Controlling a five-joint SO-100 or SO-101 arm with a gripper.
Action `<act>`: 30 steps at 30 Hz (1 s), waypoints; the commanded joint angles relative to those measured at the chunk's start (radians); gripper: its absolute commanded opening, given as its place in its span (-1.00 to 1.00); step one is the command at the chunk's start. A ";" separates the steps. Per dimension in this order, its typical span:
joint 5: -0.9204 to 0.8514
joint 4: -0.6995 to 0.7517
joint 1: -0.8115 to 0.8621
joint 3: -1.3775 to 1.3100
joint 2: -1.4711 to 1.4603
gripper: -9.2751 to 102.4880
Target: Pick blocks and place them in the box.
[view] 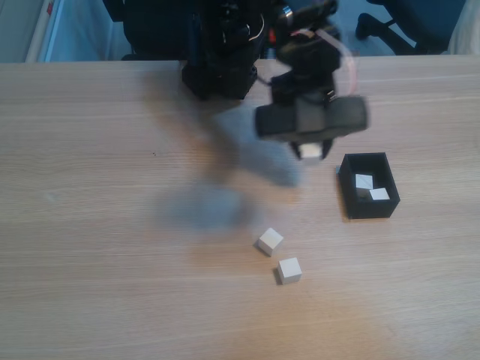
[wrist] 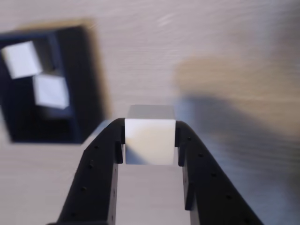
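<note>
jaws clamp matte white block [wrist: 150, 140]

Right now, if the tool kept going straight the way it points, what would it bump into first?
Probably the bare wooden table. The tool holds a white block and points down at the wood; the black box sits off to the left in the wrist view. Blur makes depth uncertain.

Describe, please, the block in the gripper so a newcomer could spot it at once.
Start at the black box on the wooden table's right in the fixed view. Just left of it hangs the gripper, shut on a white block. It alone is off the table.
</note>
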 commanded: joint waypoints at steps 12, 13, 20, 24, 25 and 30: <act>0.123 -0.014 -0.206 -0.227 -0.156 -0.81; 0.123 -0.023 -0.207 -0.236 -0.170 -0.80; 0.120 -0.046 -0.230 -0.272 -0.221 -0.57; 0.127 -0.028 -0.221 -0.264 -0.216 -0.52; 0.127 -0.021 -0.215 -0.262 -0.213 -0.51; 0.120 0.008 -0.130 -0.229 -0.161 -0.83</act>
